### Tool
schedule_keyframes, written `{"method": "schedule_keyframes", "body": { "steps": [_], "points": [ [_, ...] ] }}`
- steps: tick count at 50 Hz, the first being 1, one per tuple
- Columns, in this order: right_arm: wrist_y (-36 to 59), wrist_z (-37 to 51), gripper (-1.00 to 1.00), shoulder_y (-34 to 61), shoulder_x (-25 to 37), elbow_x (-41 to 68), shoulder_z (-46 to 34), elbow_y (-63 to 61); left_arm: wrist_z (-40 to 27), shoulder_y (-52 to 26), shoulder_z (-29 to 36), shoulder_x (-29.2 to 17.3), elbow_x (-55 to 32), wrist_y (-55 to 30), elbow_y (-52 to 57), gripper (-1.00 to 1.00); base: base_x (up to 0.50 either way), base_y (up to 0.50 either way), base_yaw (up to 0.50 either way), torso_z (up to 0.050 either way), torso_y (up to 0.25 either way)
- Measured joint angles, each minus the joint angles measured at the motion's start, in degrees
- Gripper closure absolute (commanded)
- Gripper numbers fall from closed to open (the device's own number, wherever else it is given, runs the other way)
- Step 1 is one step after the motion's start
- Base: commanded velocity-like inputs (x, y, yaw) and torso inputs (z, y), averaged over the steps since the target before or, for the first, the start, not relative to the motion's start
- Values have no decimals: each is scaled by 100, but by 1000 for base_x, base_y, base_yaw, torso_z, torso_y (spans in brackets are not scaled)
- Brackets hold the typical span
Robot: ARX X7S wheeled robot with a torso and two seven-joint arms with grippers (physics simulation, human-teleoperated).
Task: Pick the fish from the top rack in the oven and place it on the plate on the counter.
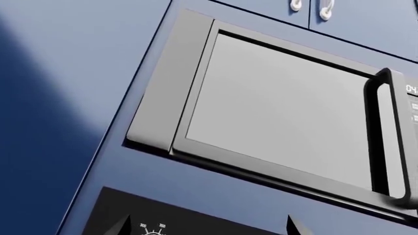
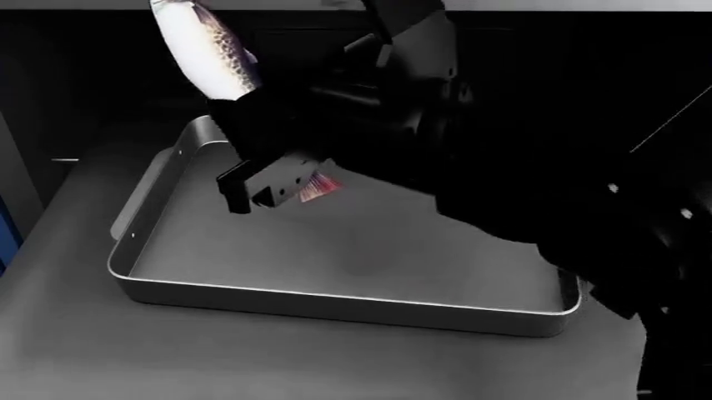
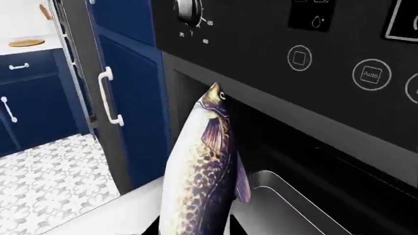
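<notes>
While the left arm's own camera shows only a grey microwave door (image 1: pixel 287 112) set in navy cabinetry, with both fingertips wide apart at the bottom edge, the left gripper stands open. In the head view the fish (image 2: pixel 206 50) hangs clear above the far-left corner of the shiny metal tray (image 2: pixel 333 304), lifted off the top rack (image 2: pixel 67 350), its pinkish tail peeking out by the right gripper (image 2: pixel 267 187), whose fingers are clamped on the fish's rear half. From the right wrist camera, the fish's head points up in front of the oven (image 3: pixel 313 98) opening. So the pick looks done; the carry and the placing remain. The plate (image 3: pixel 26 42) sits far off on the tabletop (image 3: pixel 19 49), beyond the blue cabinets.
</notes>
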Motion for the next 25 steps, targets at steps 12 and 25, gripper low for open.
{"method": "schedule_keyframes", "body": {
  "steps": [12,25],
  "points": [
    [383,1800,100,125,263,1871,972,-1436,-2,-279,266,-20,15,142,1,-100,0,0,0,0,0],
    [215,3527,100,593,461,2999,1595,-2487,-1,-343,262,43,-11,91,0,-100,0,0,0,0,0]
  ]
}}
